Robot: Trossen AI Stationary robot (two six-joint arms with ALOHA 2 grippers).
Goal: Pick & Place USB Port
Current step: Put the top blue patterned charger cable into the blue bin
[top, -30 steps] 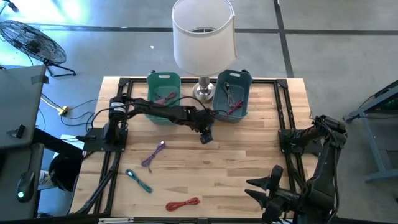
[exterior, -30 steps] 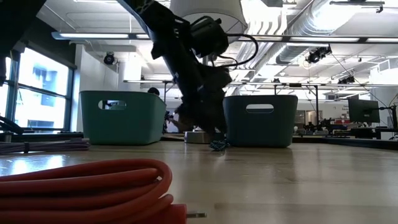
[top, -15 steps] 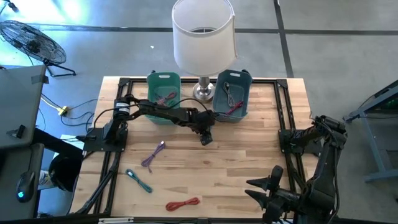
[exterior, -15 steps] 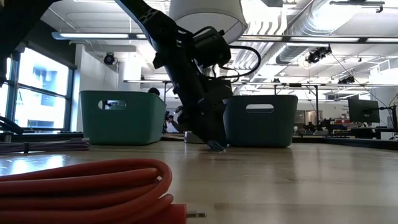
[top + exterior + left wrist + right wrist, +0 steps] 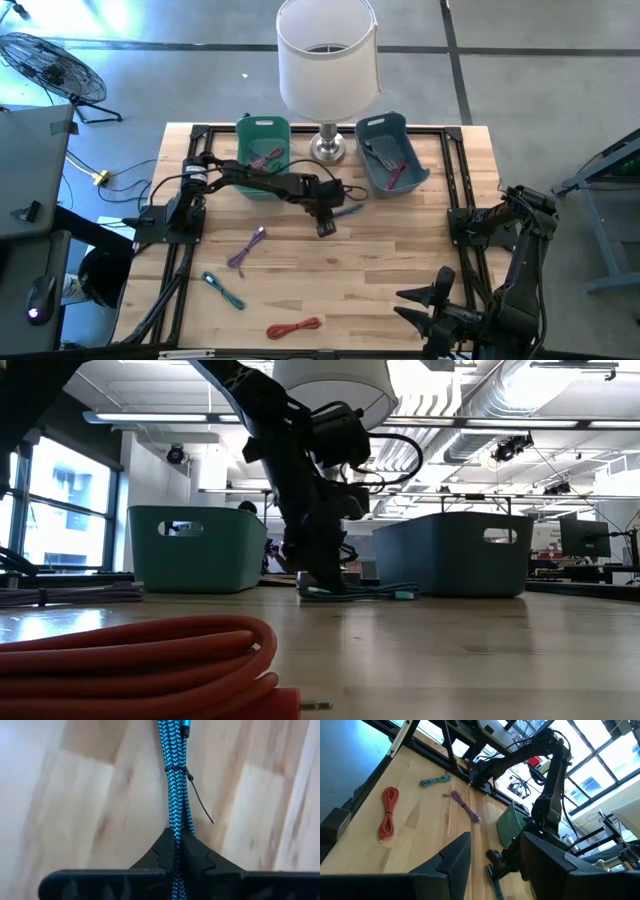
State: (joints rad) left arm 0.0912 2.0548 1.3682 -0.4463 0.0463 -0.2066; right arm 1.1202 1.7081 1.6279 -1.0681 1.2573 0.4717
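Observation:
A blue braided USB cable (image 5: 175, 795), bundled with a thin tie, lies on the wooden table (image 5: 400, 260) at the middle; the high view shows the cable (image 5: 347, 210) just right of my left gripper (image 5: 325, 227), which is shut on it. In the low view my left gripper (image 5: 318, 586) stands at the table top with the cable (image 5: 365, 594) stretched out beside it. A green bin (image 5: 263, 143) and a blue bin (image 5: 393, 165) stand at the far edge, with cables inside. My right gripper (image 5: 492, 857) waits open, raised at the near right. My left gripper pinches the cable bundle near one end (image 5: 175, 836) between its two shut fingers, several strands together. The fingers slant steeply down from the table's left. The bundle runs out from between them along the way they point, and it lies on the table.
A white-shaded lamp (image 5: 328, 60) stands between the bins, its base (image 5: 328, 150) on the table. A purple cable (image 5: 246, 250), a teal cable (image 5: 222, 290) and a red cable (image 5: 293, 327) lie at the near left. Black frame rails (image 5: 455, 200) run along both sides.
My left gripper has sunk to the table and shut on the blue cable, which now lies stretched out to its right instead of bunched under it. The blue bin now stands farther right and is turned at an angle.

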